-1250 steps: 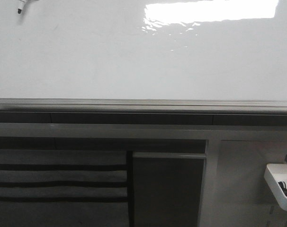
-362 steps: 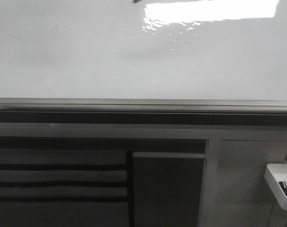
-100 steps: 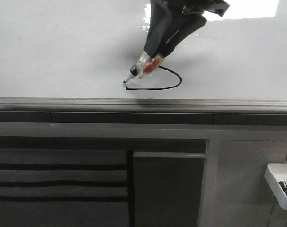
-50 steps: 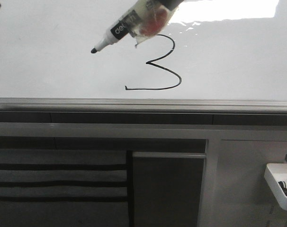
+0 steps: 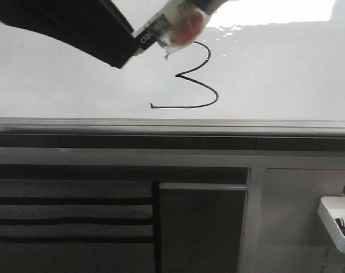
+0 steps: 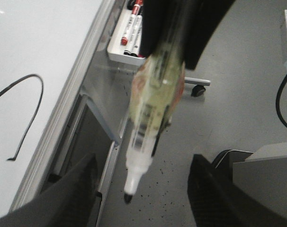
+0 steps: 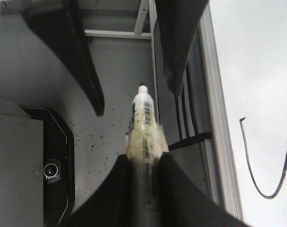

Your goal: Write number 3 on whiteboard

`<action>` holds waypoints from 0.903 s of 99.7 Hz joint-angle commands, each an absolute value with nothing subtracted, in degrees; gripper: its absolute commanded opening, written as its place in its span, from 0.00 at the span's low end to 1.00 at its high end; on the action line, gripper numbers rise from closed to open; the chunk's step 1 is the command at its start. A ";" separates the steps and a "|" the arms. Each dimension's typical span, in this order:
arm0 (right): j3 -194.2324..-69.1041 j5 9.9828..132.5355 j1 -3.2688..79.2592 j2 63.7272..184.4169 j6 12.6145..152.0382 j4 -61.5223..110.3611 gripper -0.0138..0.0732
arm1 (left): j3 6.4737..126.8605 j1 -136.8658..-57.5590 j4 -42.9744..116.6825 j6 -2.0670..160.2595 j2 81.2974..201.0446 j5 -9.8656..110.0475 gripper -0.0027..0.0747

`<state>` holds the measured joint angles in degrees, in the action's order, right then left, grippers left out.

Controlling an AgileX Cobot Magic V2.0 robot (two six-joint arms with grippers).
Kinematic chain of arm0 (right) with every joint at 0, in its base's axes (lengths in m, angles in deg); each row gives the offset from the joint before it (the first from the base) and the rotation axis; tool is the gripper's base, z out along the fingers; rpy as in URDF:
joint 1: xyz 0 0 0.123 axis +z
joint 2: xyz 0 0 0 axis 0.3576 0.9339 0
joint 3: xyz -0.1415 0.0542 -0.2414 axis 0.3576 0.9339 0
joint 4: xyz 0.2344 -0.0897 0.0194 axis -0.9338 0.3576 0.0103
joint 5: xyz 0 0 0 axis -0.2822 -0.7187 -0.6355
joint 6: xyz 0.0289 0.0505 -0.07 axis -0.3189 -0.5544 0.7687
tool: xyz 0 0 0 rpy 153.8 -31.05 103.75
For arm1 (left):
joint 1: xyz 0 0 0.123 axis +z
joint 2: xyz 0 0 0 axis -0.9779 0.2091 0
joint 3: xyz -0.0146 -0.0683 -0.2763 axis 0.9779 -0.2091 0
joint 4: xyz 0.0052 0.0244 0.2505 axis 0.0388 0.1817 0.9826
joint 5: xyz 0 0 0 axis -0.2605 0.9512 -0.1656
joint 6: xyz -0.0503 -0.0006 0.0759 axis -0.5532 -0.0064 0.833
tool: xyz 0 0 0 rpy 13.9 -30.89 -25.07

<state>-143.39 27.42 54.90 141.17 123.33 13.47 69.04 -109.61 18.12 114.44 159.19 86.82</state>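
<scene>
The number 3 [image 5: 194,79] stands in thin black line low on the whiteboard [image 5: 58,79], just above its rail; parts of its stroke show in the left wrist view [image 6: 28,120] and the right wrist view [image 7: 248,156]. My right gripper [image 7: 142,158] is shut on the body of a white marker [image 5: 167,29] with a black tip, held off the board to the upper left of the digit. My left gripper [image 6: 143,163] is open, its black fingers [image 5: 113,48] standing either side of the marker's tip [image 6: 128,198] without touching it.
The grey metal rail [image 5: 172,125] runs under the board. Below it are a grey panel with black stripes [image 5: 70,216] and a dark cabinet door [image 5: 201,227]. A white tray [image 5: 337,224] holding spare markers hangs at the lower right.
The marker lifted off the board after the digit's bottom tail and now hangs at the upper left. My left gripper came in from the upper left, and its open fingers now flank the marker's tip.
</scene>
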 commanded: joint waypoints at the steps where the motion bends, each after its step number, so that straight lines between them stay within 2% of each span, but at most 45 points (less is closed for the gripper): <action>1: -144.84 29.56 54.94 139.33 123.93 11.53 0.17 | 72.94 -111.10 15.09 114.74 160.64 85.86 0.54; 13: -144.84 29.45 54.94 139.33 123.93 11.53 0.17 | 74.35 -111.10 15.09 114.74 161.94 86.21 0.52; 44: -144.84 29.22 54.94 139.44 123.93 8.91 0.17 | 74.48 -111.10 15.09 114.99 161.94 86.34 0.22; 71: -144.84 29.30 54.94 139.44 123.82 8.71 0.18 | 74.48 -111.10 15.09 114.99 161.94 86.34 0.11; 76: -144.84 29.22 54.94 139.44 123.81 8.71 0.22 | 74.48 -111.10 15.09 114.85 161.94 86.34 0.09; 90: -144.96 31.52 54.47 139.19 120.25 9.47 0.43 | 74.48 -110.29 15.18 113.43 161.94 84.56 0.06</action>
<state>-143.39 28.36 54.90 141.17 122.62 12.35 72.55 -110.82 18.22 115.50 163.54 88.63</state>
